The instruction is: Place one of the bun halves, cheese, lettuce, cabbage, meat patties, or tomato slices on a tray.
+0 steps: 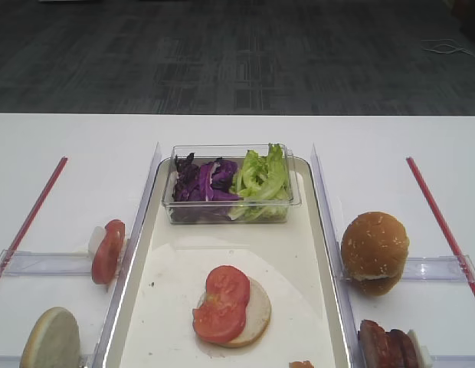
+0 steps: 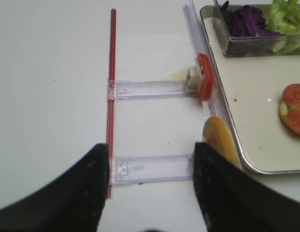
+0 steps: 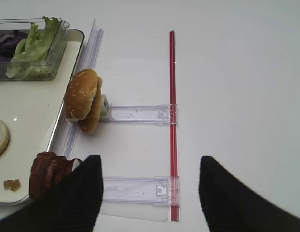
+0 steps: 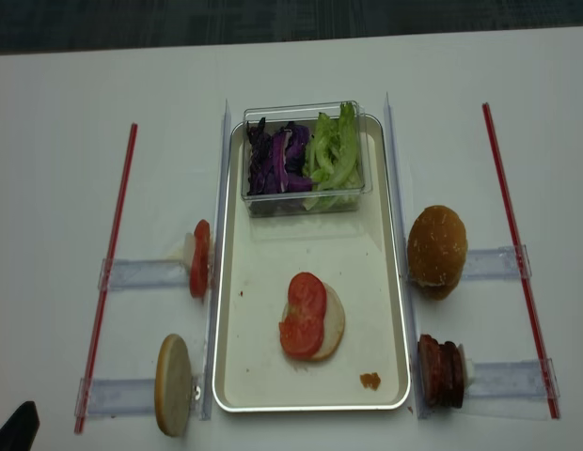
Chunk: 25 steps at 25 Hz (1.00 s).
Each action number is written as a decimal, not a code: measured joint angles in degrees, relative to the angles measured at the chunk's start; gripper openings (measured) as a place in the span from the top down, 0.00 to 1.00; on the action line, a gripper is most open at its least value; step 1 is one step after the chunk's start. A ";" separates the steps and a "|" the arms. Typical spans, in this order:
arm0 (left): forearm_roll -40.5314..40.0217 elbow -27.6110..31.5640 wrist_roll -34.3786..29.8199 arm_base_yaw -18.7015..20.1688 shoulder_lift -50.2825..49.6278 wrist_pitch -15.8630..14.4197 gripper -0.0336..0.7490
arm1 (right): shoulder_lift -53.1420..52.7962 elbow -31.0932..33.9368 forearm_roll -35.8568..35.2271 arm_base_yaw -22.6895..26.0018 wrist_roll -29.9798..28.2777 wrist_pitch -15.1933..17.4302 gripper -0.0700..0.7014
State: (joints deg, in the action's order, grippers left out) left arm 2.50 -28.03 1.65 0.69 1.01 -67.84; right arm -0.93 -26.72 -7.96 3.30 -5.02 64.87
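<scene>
On the cream tray (image 1: 176, 268) lies a bun half (image 1: 257, 310) topped with two tomato slices (image 1: 222, 303). A clear box (image 1: 231, 215) at the tray's far end holds purple cabbage (image 1: 203, 182) and green lettuce (image 1: 260, 178). Left of the tray, a tomato slice (image 2: 204, 82) and a bun half (image 2: 218, 140) stand on edge. To the right stand bun halves (image 3: 83, 99) and meat patties (image 3: 48, 173). My left gripper (image 2: 151, 164) is open over a clear rail beside the standing bun half. My right gripper (image 3: 150, 166) is open, empty, next to the patties. Cheese is out of view.
Clear plastic rails (image 4: 141, 273) run out from both sides of the tray to red strips (image 4: 113, 254) (image 4: 508, 225). A small orange crumb (image 4: 370, 381) lies at the tray's near right corner. The white table ends at a far edge (image 1: 237, 114).
</scene>
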 joint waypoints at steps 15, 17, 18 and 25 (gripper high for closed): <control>0.00 0.00 0.12 0.00 0.00 0.00 0.48 | 0.00 0.00 0.00 0.00 0.10 0.00 0.32; 0.00 0.00 0.12 0.00 0.00 0.00 0.48 | 0.00 0.00 0.00 0.00 0.10 0.00 0.32; 0.00 0.00 0.12 0.00 0.00 0.00 0.48 | 0.00 0.00 0.00 0.00 0.10 0.00 0.32; 0.00 0.00 0.12 0.00 0.00 0.00 0.48 | 0.00 0.00 0.00 0.00 0.10 0.00 0.32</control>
State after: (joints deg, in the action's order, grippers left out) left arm 2.50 -28.03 1.77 0.69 1.01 -67.84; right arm -0.93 -26.72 -7.96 3.30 -4.91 64.87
